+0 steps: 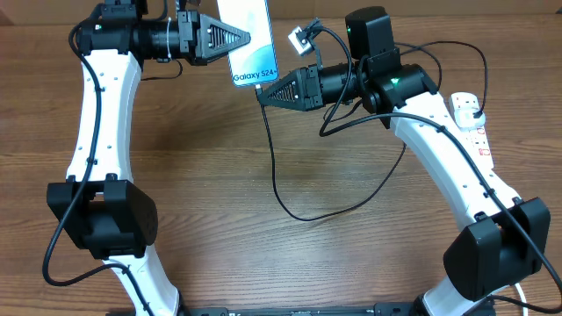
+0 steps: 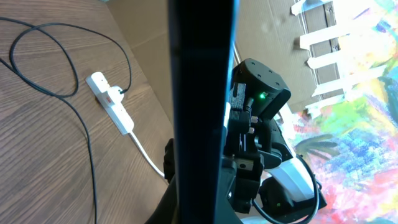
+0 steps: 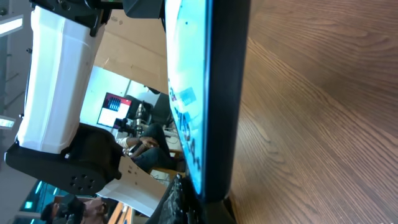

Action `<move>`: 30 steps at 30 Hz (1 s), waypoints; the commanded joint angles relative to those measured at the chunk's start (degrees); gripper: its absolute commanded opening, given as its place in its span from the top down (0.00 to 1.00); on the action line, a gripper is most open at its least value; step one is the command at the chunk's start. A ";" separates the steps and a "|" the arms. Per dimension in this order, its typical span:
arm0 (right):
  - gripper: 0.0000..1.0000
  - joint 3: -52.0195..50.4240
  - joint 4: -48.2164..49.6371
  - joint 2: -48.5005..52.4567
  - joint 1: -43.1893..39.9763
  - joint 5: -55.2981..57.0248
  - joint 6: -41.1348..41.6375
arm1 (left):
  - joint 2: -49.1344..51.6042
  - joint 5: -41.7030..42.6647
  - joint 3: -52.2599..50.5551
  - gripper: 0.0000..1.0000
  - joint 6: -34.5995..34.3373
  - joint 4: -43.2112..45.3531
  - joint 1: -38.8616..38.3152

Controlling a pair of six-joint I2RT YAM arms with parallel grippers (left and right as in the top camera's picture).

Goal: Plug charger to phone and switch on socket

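At the far side of the brown wooden desk (image 1: 202, 175) we see the left jaws clamped on the long edge of the slim phone (image 1: 253, 35), its light blue screen facing up and its "Galaxy S24" end pointing toward us. Just right of that end, the right jaws are shut on the tip of the thin black charger cable (image 1: 274, 167), right at the phone's short edge. From there the cable loops across the desk to the long white socket strip (image 1: 481, 132) by the right edge, well apart from the phone, where its white plug (image 1: 475, 109) sits.
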 commanded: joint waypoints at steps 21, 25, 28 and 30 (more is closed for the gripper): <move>0.96 0.79 1.22 -0.26 -0.74 -1.77 -0.85 | -0.28 2.43 0.59 0.96 -7.93 5.79 -0.39; 0.96 0.79 1.62 -0.26 -0.74 -1.75 -1.90 | -0.28 2.40 0.59 0.96 -9.97 5.79 -0.39; 0.96 0.79 2.05 -0.26 -0.74 -1.79 -1.92 | -0.28 2.38 0.57 0.96 -9.94 5.79 -0.39; 0.96 0.79 2.40 -0.26 -0.74 -1.79 -1.90 | -0.28 2.38 0.59 0.96 -9.94 5.79 -0.39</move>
